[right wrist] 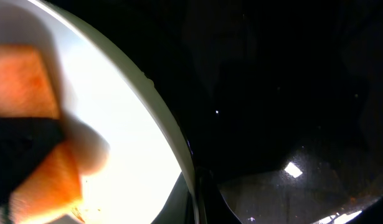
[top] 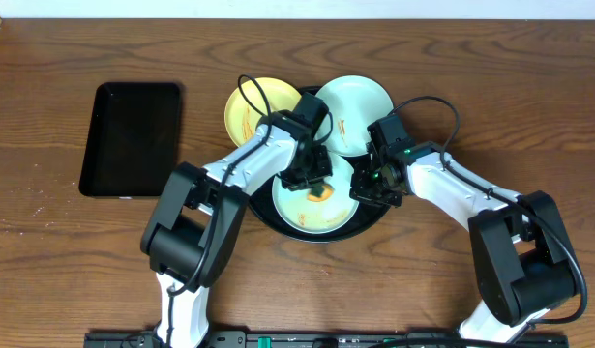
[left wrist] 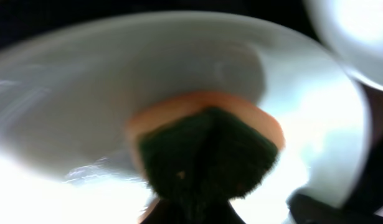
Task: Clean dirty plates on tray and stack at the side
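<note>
L gripper [top: 314,180] clenched on green-orange sponge [left wrist: 207,155], down on near mint plate [top: 312,222] in round tray [right wrist: 291,93]. R gripper [top: 372,186] closed at plate's right rim; hold unclear. Overhead: yellow plate [top: 247,108] and 2nd mint plate [top: 360,97] at tray's far edge.

Overhead view was evenly and brightly lit from above. The table [top: 45,251] was rendered sharp, with only soft, short shadows cast under the arms. A dull sheen was noted on the rectangular tray [top: 133,135].

Left wrist view was badly smeared by motion blur. The plate [left wrist: 179,74] was streaked and blown out to white at lower left. The sponge [left wrist: 207,155] was left out of focus, edges fuzzy.

Right wrist view was high in contrast. The plate [right wrist: 135,155] was overexposed to plain white and the sponge [right wrist: 23,81] was blurred. The round tray [right wrist: 291,81] was crushed near black, broken only by small glints of glare at lower right.
</note>
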{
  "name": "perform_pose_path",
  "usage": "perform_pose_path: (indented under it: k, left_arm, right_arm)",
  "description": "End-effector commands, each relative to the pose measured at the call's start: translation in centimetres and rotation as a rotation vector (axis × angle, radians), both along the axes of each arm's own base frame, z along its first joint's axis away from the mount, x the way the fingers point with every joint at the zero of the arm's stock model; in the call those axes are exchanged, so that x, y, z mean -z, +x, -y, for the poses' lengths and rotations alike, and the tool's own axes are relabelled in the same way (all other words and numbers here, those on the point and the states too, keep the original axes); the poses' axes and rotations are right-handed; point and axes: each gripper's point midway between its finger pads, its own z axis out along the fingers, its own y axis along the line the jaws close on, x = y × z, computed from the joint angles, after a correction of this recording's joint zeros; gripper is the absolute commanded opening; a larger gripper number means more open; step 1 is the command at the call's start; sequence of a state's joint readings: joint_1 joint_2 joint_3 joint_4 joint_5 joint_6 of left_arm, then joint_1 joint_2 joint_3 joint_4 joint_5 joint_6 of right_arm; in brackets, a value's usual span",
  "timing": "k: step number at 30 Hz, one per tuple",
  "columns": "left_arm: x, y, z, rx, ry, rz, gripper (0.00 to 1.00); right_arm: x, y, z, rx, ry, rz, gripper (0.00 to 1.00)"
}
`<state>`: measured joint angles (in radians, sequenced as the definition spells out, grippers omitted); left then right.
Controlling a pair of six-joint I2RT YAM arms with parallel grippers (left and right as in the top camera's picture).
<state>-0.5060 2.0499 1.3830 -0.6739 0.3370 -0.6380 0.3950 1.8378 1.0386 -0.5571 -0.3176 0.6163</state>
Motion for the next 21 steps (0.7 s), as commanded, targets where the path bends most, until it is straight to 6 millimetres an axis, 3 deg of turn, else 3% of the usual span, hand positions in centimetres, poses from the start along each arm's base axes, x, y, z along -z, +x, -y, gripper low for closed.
perform_pose_path:
  k: [1,7,11,14,21]
  left_arm:
    - [-0.9,1.6,-4.0,-0.055,0.149,0.064,0.07]
    - [-7.7,2.7,-6.8,-0.114,0.193,0.223,0.07]
    - [-11.6,2.3,-7.4,-0.130,0.167,0.298,0.08]
    - [-12.8,1.9,-7.6,-0.133,0.158,0.315,0.07]
    - [-12.8,1.9,-8.1,-0.135,0.170,0.313,0.08]
  right_arm:
    - [0.7,-0.2,0.4,0.001,-0.023,-0.011,0.01]
    - [0.7,0.1,0.2,0.000,-0.014,0.001,0.01]
    - [0.5,0.7,0.0,0.001,-0.004,0.027,0.01]
    - [0.3,1.5,-0.3,0.001,0.010,0.063,0.06]
    - [0.3,2.3,0.1,0.011,-0.018,0.098,0.13]
